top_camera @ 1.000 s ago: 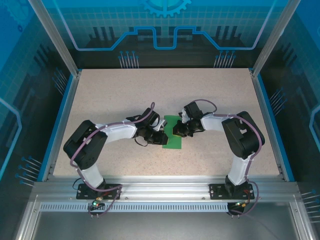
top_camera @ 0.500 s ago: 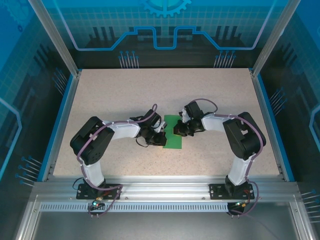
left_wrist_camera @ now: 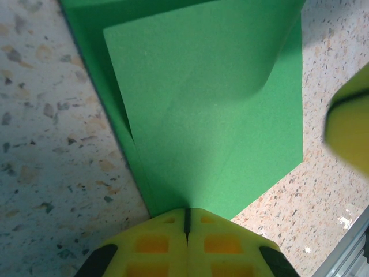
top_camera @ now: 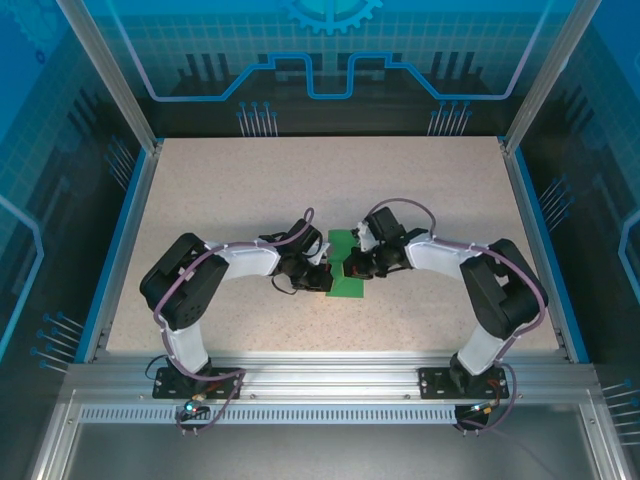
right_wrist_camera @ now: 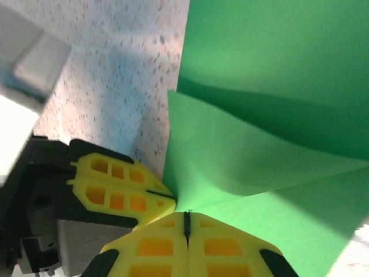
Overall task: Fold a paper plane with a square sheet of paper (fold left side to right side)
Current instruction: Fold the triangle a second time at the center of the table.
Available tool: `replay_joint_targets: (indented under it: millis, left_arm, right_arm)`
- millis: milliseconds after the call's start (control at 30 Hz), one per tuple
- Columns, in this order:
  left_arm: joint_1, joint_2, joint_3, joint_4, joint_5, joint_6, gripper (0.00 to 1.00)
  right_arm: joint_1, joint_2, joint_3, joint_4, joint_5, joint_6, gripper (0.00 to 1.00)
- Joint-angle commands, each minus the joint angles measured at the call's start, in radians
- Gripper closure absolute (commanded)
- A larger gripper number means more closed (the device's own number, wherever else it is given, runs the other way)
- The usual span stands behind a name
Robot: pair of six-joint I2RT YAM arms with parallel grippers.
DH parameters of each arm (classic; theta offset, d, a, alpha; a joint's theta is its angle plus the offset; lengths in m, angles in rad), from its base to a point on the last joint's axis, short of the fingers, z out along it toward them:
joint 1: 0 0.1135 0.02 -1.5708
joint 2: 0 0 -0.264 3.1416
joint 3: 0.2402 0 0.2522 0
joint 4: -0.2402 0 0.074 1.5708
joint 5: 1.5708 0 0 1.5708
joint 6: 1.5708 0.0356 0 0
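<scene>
Left gripper (left_wrist_camera: 186, 214) at square sheet of paper (left_wrist_camera: 213, 115) left edge, right gripper (right_wrist_camera: 186, 222) opposite; both jaws pinched shut, only the left on it.

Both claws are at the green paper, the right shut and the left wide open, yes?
No: the left gripper is shut too, its jaws pressed together on the paper's edge, as the left wrist view shows. The right gripper is shut.
</scene>
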Motion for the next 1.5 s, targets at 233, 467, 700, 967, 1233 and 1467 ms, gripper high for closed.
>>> replay_joint_targets:
  millis: [233, 467, 700, 967, 1233, 1467]
  left_arm:
    - [-0.018, 0.031, -0.019, -0.034, -0.079, 0.011, 1.0]
    - [-0.018, 0.033, -0.016, -0.035, -0.079, 0.012, 1.0]
    - [-0.019, 0.037, -0.014, -0.034, -0.079, 0.011, 1.0]
    - [-0.02, 0.04, -0.012, -0.04, -0.081, 0.01, 1.0]
    - [-0.02, 0.04, -0.011, -0.055, -0.091, 0.01, 1.0]
    - [-0.02, 0.043, -0.018, -0.06, -0.097, 0.01, 1.0]
  right_arm:
    - [0.037, 0.08, 0.04, -0.022, -0.034, -0.019, 1.0]
    - [0.041, 0.086, 0.047, -0.021, -0.036, -0.018, 1.0]
    - [0.047, 0.114, 0.066, -0.019, -0.043, -0.015, 1.0]
    - [0.052, 0.158, 0.086, -0.051, -0.036, -0.022, 1.0]
    - [0.048, 0.196, 0.095, -0.101, -0.012, -0.036, 0.99]
    - [0.033, 0.215, 0.122, -0.16, 0.035, -0.072, 0.99]
